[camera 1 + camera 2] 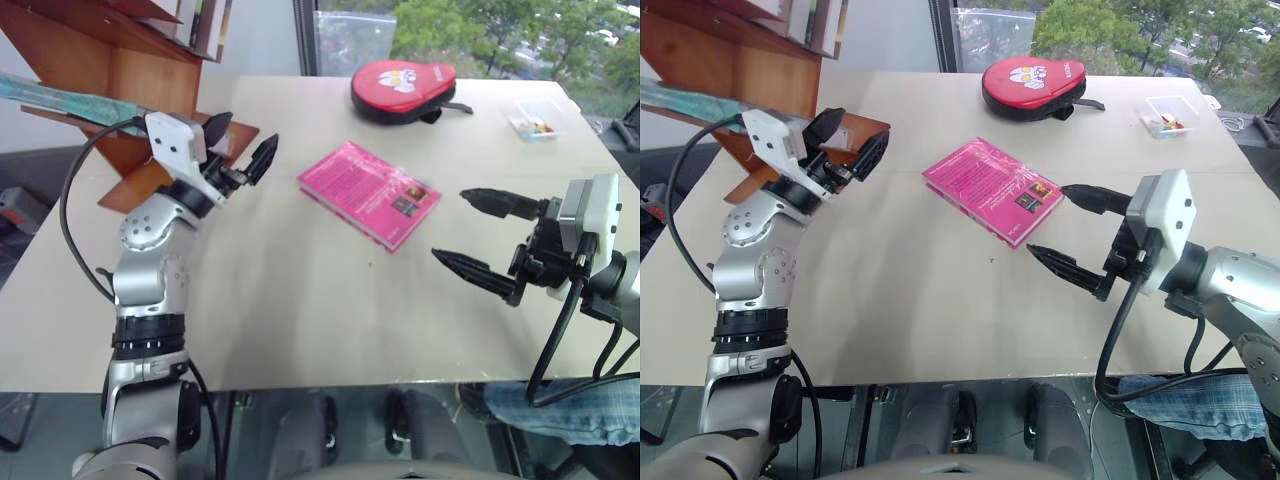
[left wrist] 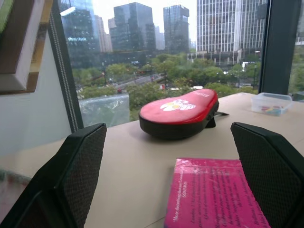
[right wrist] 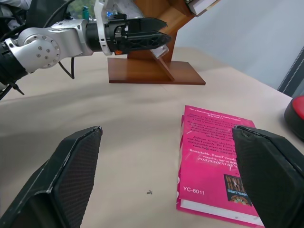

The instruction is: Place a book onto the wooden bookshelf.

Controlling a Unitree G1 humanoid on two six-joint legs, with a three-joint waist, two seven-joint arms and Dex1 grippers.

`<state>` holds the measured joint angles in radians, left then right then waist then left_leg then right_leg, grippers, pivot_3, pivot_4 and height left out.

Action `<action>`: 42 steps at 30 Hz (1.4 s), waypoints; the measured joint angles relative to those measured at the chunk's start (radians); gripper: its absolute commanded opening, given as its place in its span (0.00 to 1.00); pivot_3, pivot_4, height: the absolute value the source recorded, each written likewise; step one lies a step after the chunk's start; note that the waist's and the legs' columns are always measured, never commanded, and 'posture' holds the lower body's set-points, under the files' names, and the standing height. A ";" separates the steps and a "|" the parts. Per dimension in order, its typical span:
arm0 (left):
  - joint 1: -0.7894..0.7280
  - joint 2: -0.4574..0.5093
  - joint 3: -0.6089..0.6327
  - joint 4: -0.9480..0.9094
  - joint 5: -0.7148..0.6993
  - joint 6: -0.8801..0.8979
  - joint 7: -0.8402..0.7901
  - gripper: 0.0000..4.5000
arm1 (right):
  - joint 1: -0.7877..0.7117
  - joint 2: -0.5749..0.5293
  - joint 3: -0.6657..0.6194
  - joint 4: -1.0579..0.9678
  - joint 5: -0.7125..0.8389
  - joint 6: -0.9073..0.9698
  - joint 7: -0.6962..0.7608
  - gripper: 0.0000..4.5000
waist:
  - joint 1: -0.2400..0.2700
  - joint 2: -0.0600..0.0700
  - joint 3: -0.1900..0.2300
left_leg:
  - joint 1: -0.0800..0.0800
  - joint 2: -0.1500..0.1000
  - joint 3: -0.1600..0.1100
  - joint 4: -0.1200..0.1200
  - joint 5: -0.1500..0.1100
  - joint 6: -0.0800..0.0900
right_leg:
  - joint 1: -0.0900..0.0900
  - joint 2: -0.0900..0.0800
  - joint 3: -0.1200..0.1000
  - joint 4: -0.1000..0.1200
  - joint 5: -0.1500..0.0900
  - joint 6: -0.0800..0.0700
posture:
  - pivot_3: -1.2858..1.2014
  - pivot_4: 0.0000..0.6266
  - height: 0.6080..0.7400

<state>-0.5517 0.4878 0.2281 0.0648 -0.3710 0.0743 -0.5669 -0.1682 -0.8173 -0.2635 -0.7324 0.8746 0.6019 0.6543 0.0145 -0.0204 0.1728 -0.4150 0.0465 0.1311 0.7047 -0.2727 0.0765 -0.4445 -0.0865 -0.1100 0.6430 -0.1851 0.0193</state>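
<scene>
Bookshelf: the wooden bookshelf (image 1: 120, 95) is standing at about ten o'clock on the table (image 1: 300, 330), its slanted boards running past the frame edge.
Book: the book (image 1: 60, 97) is lying on a slanted board of that shelf, showing as a teal strip that is poking out toward nine o'clock; its outer end is cut off by the frame edge.
Left gripper: the left gripper (image 1: 240, 150) is hovering just beside the shelf's base with its jaws spread wide and gripping nothing.
Pink book: a pink book (image 1: 368, 193) is lying flat near the table's centre.
Red case: a red case (image 1: 403, 88) is sitting at about twelve o'clock.
Right gripper: the right gripper (image 1: 478, 236) is hanging at about three o'clock, jaws wide, empty.
Handling: the teal book is looking stiff, flat and glossy, so likely slippery; pinching across the covers near the spine should hold best.
Hard to tell: whether the book is resting securely cannot be judged.
</scene>
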 measured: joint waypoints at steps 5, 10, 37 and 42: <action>0.029 -0.007 -0.001 -0.007 0.096 -0.143 0.060 0.98 | 0.000 0.000 0.001 -0.006 0.004 0.004 -0.007 1.00 | -0.001 0.000 0.000 | 0.000 0.000 0.000 0.000 0.000 0.000 | 0.000 0.000 0.000 -0.001 0.000 0.000 | 0.52 0.24 1.00; 0.066 -0.008 -0.001 -0.026 0.098 -0.171 0.057 0.98 | -0.012 0.000 0.009 -0.005 0.005 0.005 -0.007 1.00 | 0.000 0.000 0.000 | 0.000 0.000 0.000 0.000 0.000 0.000 | 0.000 0.000 0.000 -0.001 0.000 0.000 | 0.52 0.24 1.00; 0.477 0.163 0.001 -0.241 -0.169 0.144 -0.282 0.98 | -0.062 0.039 -0.016 -0.031 0.076 -0.016 -0.050 1.00 | -0.002 0.000 0.000 | -0.001 0.001 0.000 -0.001 -0.002 0.001 | -0.001 -0.001 0.000 -0.002 -0.003 -0.004 | 0.52 0.24 1.00; 0.554 0.254 0.025 -0.237 -0.168 0.176 -0.353 0.98 | 0.049 -0.005 -0.026 -0.031 0.054 -0.010 -0.021 1.00 | 0.006 0.000 0.001 | -0.002 0.000 -0.001 -0.001 -0.001 0.001 | -0.002 -0.002 -0.002 -0.002 -0.003 -0.004 | 0.52 0.24 1.00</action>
<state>0.0019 0.7414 0.2531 -0.1719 -0.5394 0.2507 -0.9201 -0.1196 -0.8222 -0.2893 -0.7632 0.9283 0.5917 0.6333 0.0202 -0.0201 0.1733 -0.4171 0.0470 0.1299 0.7033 -0.2741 0.0772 -0.4462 -0.0888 -0.1116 0.6405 -0.1880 0.0150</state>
